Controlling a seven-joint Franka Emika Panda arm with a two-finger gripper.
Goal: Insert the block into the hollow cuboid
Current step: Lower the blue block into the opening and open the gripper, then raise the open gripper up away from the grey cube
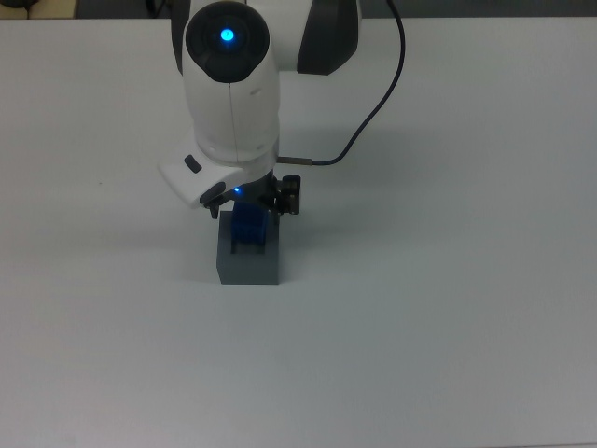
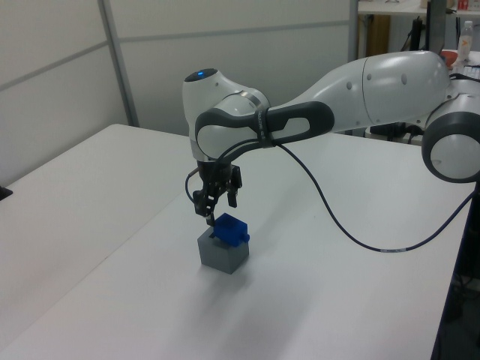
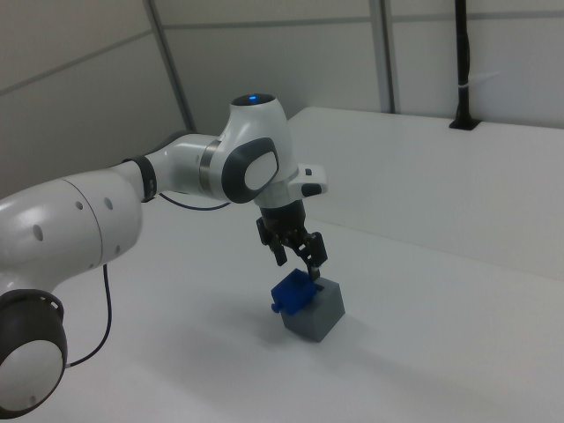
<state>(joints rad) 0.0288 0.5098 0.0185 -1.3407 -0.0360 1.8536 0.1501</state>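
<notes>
I see my end effector (image 2: 217,205) open just above the block (image 2: 230,228), which lies tilted across the hollow cuboid (image 2: 223,253) mid-bench; rigid, light, probably slick, so I'd regrip its long sides.

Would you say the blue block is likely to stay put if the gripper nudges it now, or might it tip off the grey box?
The block lies tilted across the box top, not down in the recess, so a nudge would probably rock or tip it. In the right view it overhangs one edge, so it could slide off. It looks rigid and flat-sided, so it is unlikely to roll. The gripper is open above it.
</notes>
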